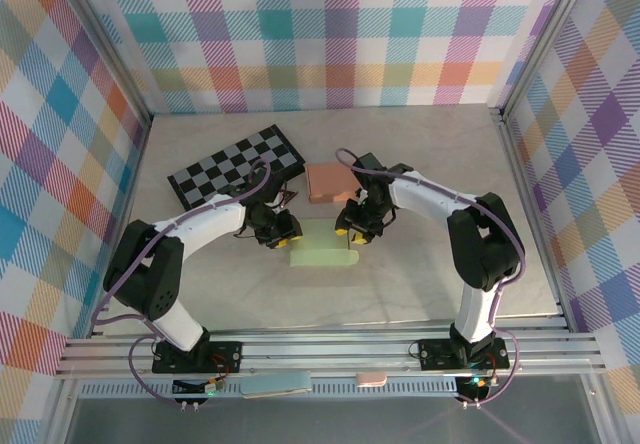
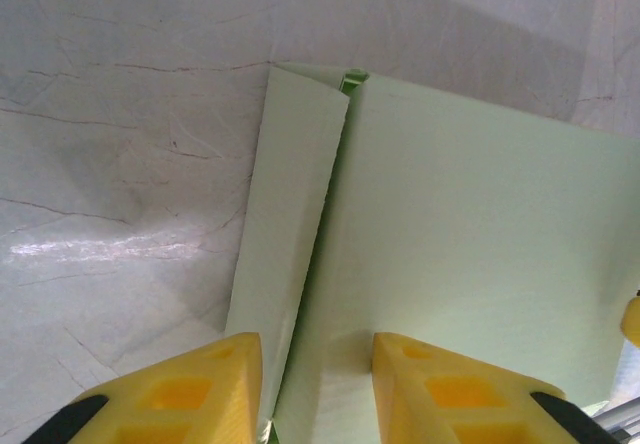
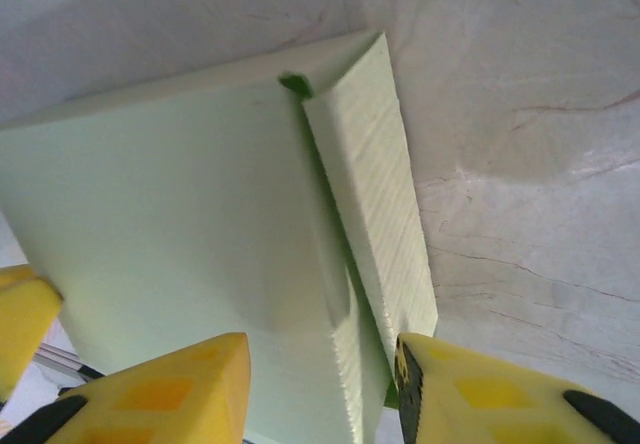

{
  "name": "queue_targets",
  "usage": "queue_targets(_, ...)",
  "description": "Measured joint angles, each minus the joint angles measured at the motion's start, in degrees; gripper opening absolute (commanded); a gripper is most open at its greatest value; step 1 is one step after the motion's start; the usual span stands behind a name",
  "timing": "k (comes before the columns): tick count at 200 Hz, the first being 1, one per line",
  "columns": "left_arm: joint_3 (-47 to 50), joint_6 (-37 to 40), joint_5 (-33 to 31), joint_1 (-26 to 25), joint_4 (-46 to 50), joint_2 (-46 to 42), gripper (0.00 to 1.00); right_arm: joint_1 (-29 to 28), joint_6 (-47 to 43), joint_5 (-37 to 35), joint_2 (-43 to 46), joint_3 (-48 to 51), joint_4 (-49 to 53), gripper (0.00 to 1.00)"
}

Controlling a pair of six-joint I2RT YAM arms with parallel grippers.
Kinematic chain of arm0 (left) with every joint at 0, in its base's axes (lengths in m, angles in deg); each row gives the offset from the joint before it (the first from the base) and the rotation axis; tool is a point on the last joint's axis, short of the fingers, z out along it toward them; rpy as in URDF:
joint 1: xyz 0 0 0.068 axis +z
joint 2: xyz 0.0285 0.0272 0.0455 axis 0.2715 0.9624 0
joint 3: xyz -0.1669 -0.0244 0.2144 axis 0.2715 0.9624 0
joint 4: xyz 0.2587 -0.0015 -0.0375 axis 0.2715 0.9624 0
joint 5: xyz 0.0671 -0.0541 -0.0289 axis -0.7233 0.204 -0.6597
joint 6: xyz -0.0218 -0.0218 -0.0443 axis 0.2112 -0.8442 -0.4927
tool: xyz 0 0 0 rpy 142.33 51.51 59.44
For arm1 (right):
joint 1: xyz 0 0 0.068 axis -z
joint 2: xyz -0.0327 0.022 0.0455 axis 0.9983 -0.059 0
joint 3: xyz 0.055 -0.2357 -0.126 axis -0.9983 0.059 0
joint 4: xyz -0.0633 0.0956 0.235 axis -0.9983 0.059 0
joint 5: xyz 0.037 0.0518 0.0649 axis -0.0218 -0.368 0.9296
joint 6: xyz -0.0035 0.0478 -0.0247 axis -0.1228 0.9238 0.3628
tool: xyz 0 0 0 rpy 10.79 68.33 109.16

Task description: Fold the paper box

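The left pincer [image 2: 315, 349] is open a little, and the fold line of the pale green paper box [image 2: 470, 244] runs through its gap. The bottom edge of its view cuts the pincer off. The right pincer [image 3: 320, 344] is open a bit wider over a raised flap [image 3: 375, 184], with space on one side. The box lies flat in the middle of the surface [image 1: 420, 284], and the pincers partly hide its ends. Behind it sit a brown block [image 1: 328, 181] and a checkered board [image 1: 235, 164].

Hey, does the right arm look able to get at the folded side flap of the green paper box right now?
Likely yes. The right tool stands open, with the near end of the flap between its fingers, and nothing lies between it and the green paper box.
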Motion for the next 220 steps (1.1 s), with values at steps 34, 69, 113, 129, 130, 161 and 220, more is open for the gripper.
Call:
queue_targets(34,0.5,0.4,0.0,0.0,-0.4,0.0,0.31,0.0,-1.4,-0.2,0.0,1.2,0.0,0.4)
queue_targets(69,1.0,0.6,0.2,0.0,-1.2,0.0,0.3,-0.1,-2.5,-0.2,-0.3,1.7,-0.6,0.37)
queue_targets(113,1.9,0.8,0.2,0.0,-2.8,0.1,0.25,-0.2,-3.6,-0.4,-1.6,1.8,-1.4,0.31)
queue_targets(129,2.4,0.9,0.2,0.0,-3.5,0.1,0.24,-0.2,-3.9,-0.3,-1.6,1.8,-1.6,0.3)
queue_targets(130,2.4,0.9,0.2,0.0,-3.5,0.1,0.24,-0.2,-3.9,-0.3,-1.6,1.8,-1.6,0.3)
queue_targets(161,2.8,1.0,0.2,0.0,-4.3,0.1,0.2,-0.2,-3.9,-0.2,-1.7,1.8,-1.7,0.27)
queue_targets(220,2.9,1.0,0.2,0.0,-4.7,0.1,0.17,-0.2,-4.0,-0.2,-1.7,1.8,-1.7,0.21)
